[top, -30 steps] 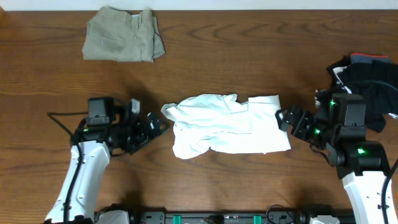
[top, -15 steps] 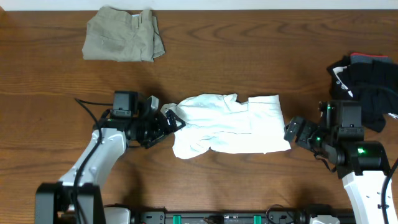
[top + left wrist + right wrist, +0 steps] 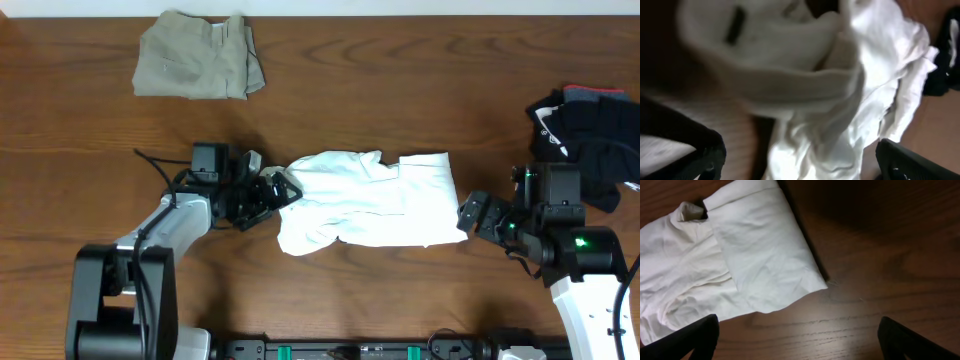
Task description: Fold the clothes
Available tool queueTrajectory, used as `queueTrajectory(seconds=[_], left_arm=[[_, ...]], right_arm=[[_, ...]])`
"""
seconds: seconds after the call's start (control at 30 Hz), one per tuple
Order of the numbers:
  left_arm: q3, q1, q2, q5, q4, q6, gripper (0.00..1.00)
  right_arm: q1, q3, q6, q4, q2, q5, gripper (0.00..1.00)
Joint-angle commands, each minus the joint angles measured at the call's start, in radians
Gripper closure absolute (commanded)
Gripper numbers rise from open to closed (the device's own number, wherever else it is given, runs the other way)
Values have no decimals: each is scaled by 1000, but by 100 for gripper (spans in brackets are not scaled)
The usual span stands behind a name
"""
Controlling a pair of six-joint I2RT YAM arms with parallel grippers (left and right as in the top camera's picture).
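The clothes lie apart on the wooden table. A crumpled white T-shirt [image 3: 370, 200] sits at the centre. My left gripper [image 3: 278, 190] is open at its left edge. In the left wrist view the blurred white cloth [image 3: 830, 85] fills the middle of the frame and lies between the wide-spread black fingers [image 3: 695, 155]. My right gripper [image 3: 470, 215] is open just off the shirt's lower right corner. In the right wrist view the shirt [image 3: 730, 260] lies ahead to the left, and only bare wood shows between the fingertips [image 3: 910, 342]. No print shows on the shirt.
Folded khaki trousers [image 3: 195, 68] lie at the back left. A black bundle [image 3: 590, 130] sits at the right edge, behind the right arm. Bare wood [image 3: 400, 80] stretches between the trousers and the bundle.
The left arm has swung right, bringing its open gripper from clear of the shirt onto its left edge. The right gripper has shifted slightly towards the table's front edge. The shirt has not moved.
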Motion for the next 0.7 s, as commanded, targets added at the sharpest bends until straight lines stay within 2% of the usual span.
queueTrajectory(seconds=[0.0,0.43,0.67], left_arm=[[0,-21,47,19,14,28,2],[0,-29,149,20,24,27,0],[0,-29,161,19,24,28,12]], right_arm=[[11,17,-16,-8,-2,10,1],[11,17,-16,-24,-2,10,1],[11,17,-16,-31,-2,9,1]])
